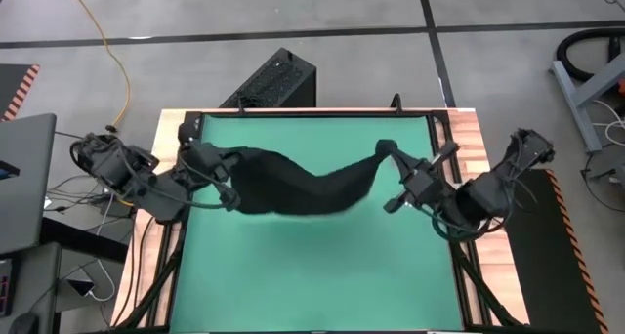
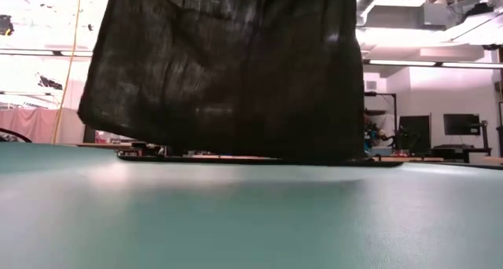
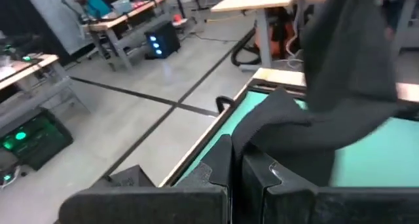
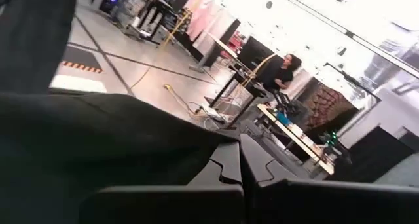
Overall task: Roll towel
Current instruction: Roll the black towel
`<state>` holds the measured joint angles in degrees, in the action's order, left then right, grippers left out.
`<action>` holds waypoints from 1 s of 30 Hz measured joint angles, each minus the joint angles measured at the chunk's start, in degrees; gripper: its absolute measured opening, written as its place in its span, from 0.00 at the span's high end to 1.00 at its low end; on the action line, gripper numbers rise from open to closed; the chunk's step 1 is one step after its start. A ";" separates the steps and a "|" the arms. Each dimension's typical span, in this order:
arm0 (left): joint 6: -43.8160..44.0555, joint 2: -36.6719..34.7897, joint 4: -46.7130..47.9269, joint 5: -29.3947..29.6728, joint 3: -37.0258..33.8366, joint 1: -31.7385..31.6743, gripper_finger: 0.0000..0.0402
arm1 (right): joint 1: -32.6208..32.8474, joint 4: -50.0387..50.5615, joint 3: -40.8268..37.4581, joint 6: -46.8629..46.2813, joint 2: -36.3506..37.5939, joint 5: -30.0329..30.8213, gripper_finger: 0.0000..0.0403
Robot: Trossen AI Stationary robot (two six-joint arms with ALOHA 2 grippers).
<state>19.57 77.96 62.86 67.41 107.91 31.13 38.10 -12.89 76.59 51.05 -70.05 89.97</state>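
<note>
Two dark arms reach in over the green mat (image 1: pixel 312 275) from opposite sides of the table, each bent at the elbow and angled toward the far half of the mat. The left gripper (image 1: pixel 237 161) sits near the mat's left edge, and the right gripper (image 1: pixel 394 154) sits toward the right edge; both are raised above the surface. Each has its fingers pressed together on an end of the towel (image 1: pixel 298 186), so the cloth hangs between them like a shallow hammock. In the left wrist view the two fingers (image 3: pixel 258 178) meet with cloth gathered just beyond them, and in the right wrist view the fingers (image 4: pixel 226 165) are likewise closed, with dark fabric bunched against them.

The towel is plain black and soft, stretched across the far middle of the mat and sagging in the centre. In the high view its left part spreads wider and lower, while its right part narrows into a band rising to the right gripper. From table height, the towel (image 2: pixel 228 72) hangs as a broad dark curtain with loose vertical folds, its lower edge close to the mat; contact with the mat cannot be told.
</note>
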 joint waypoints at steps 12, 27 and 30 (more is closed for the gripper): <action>24.72 -7.09 22.30 -3.45 -12.97 -14.73 1.00 | -23.45 17.80 -4.02 -17.64 2.41 -0.22 1.00; 16.91 -14.92 -1.34 -6.09 -49.12 -26.59 1.00 | -31.34 31.58 -24.26 -52.31 1.32 -10.10 1.00; 12.98 -15.17 -8.13 -7.17 -53.55 -28.22 1.00 | -32.30 31.90 -26.31 -55.17 1.32 -13.98 1.00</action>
<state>32.55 62.79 54.73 60.24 54.35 2.91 5.80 19.00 50.28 -4.11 -68.73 75.99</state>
